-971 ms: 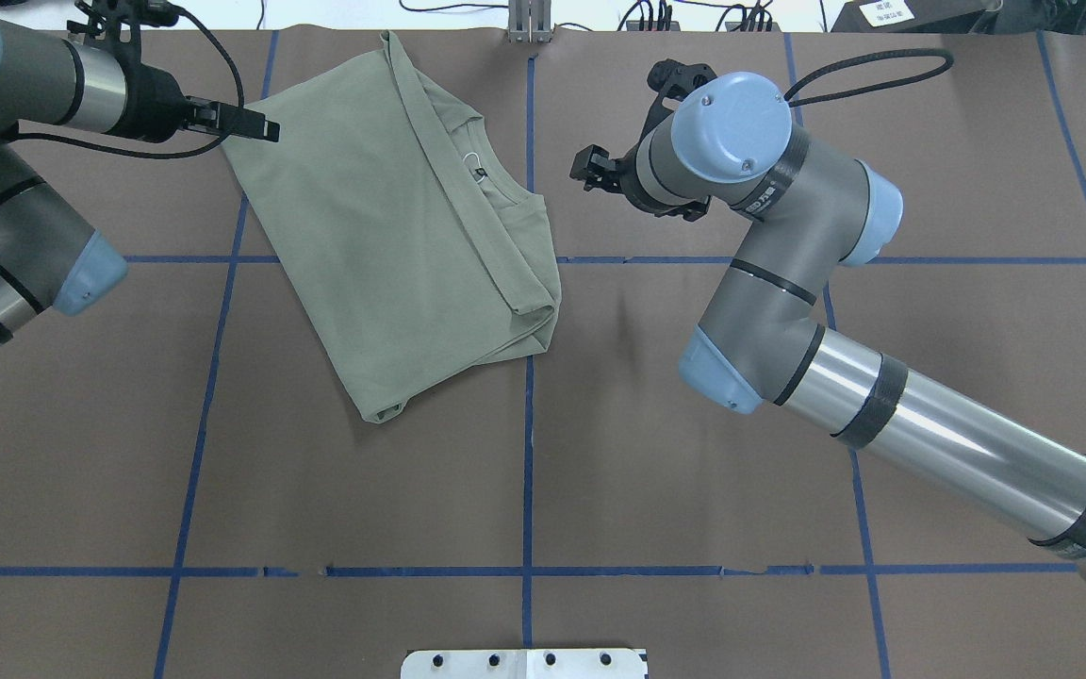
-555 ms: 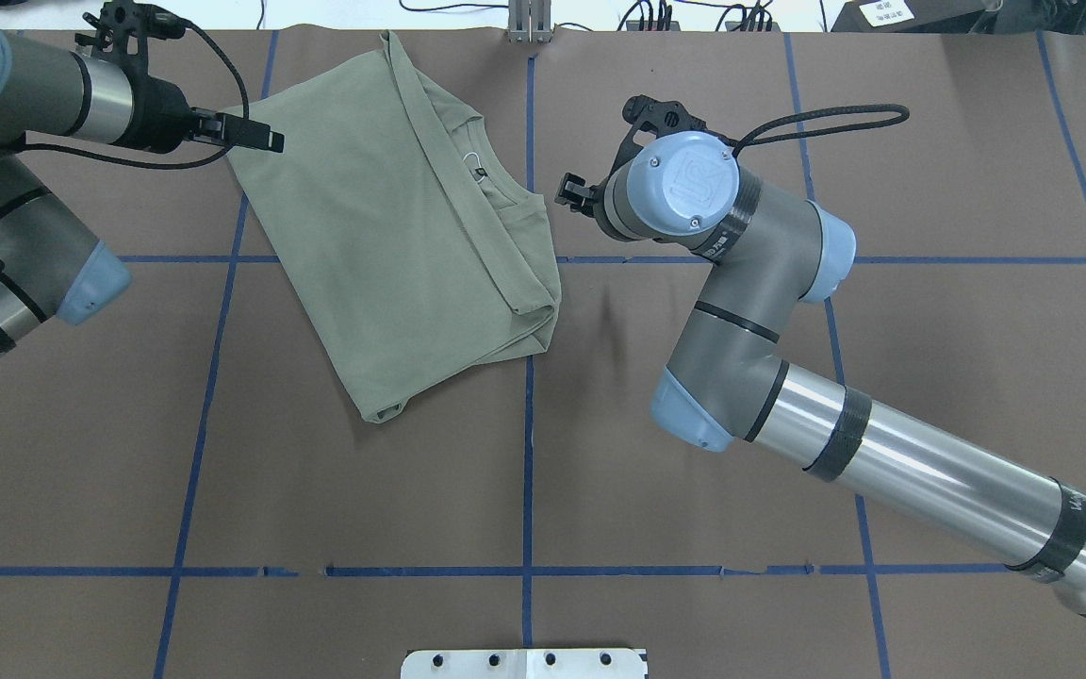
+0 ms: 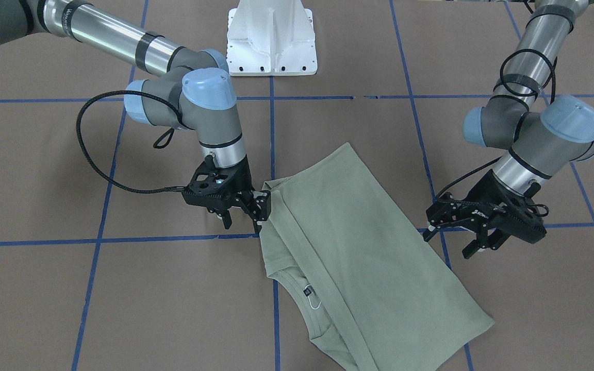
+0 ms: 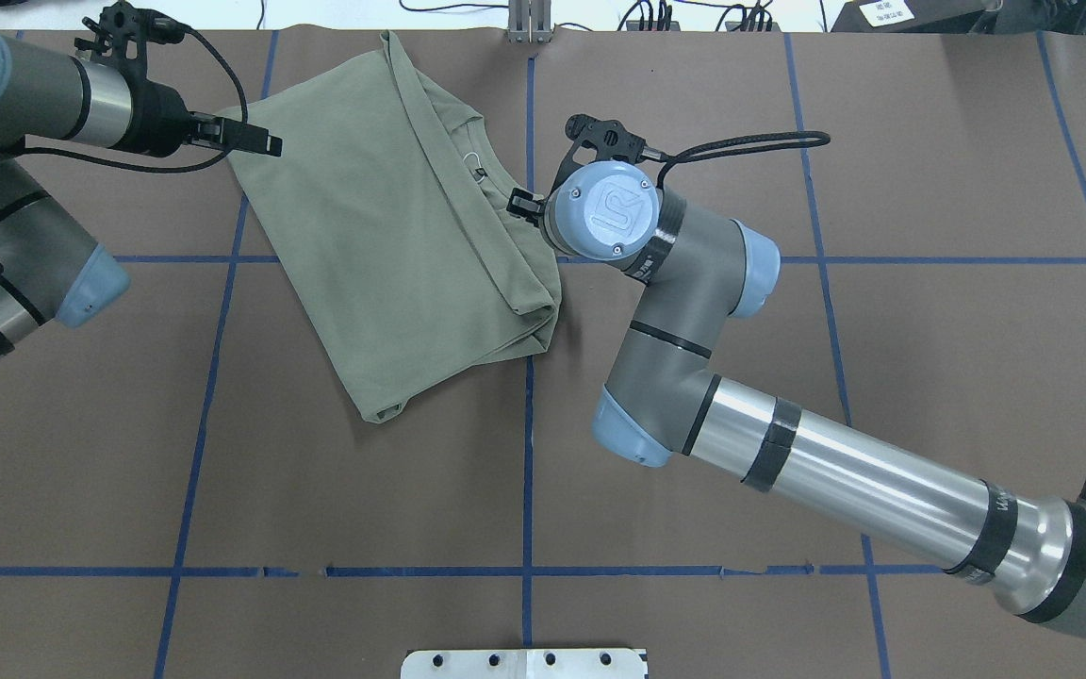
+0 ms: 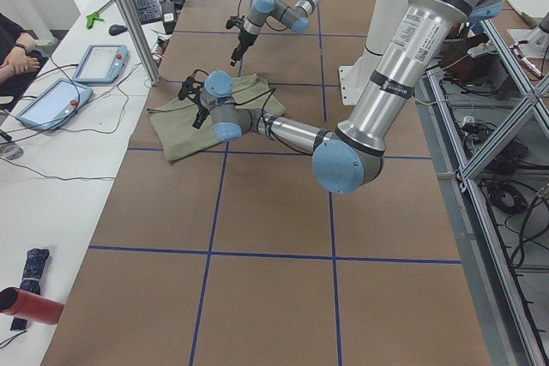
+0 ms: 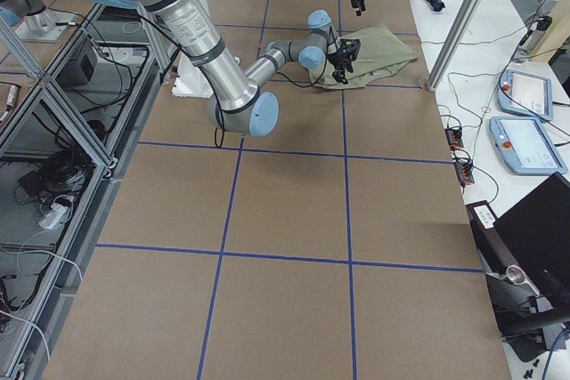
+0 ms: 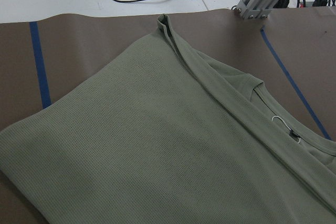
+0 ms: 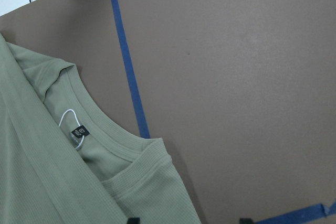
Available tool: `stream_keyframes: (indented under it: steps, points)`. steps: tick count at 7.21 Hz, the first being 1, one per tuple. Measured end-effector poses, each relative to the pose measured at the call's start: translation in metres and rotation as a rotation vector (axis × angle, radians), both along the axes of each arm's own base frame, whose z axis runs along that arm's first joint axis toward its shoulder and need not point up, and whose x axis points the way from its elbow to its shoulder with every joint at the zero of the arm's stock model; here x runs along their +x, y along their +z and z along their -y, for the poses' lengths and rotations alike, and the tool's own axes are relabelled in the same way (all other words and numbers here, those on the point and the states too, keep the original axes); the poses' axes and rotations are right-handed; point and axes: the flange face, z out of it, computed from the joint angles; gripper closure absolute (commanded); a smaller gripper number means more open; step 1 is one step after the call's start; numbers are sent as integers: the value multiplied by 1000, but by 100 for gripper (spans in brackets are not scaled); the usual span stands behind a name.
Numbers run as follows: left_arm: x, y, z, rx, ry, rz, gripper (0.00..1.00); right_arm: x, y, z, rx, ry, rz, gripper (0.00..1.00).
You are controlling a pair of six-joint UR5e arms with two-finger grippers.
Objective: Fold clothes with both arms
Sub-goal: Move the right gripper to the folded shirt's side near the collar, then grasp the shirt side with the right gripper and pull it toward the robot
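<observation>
- Brown-covered table (image 4: 364, 490) marked with a blue tape grid (image 4: 528, 471).
- At left, the left gripper (image 4: 265, 143) hovers at the shirt's far-left corner, fingers spread, not closed on cloth.
- Middle: the shirt (image 4: 383, 236) is folded and lies flat and askew, left of the centre line, toward the far edge. Its neck label (image 4: 480, 173) is exposed.
- Right of it, the right gripper (image 3: 244, 216) is low at the collar-side edge. Its fingers are apart: one over cloth, one over table.

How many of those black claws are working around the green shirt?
2. The right gripper is at the shirt's folded neck-side edge, open. The left gripper is by the opposite edge, also open. None seems hidden.
</observation>
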Motion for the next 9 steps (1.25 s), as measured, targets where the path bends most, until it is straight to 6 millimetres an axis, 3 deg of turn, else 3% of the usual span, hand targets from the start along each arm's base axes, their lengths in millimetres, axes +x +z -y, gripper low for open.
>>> stream_keyframes:
  steps: [3,9]
  points:
    - [0,3,0,-3,0,3,0,-27,13,-12,-1,-15,-19,53]
    - [0,6,1,-5,0,9,0,-41,26,-28,-20,-38,-70,52]
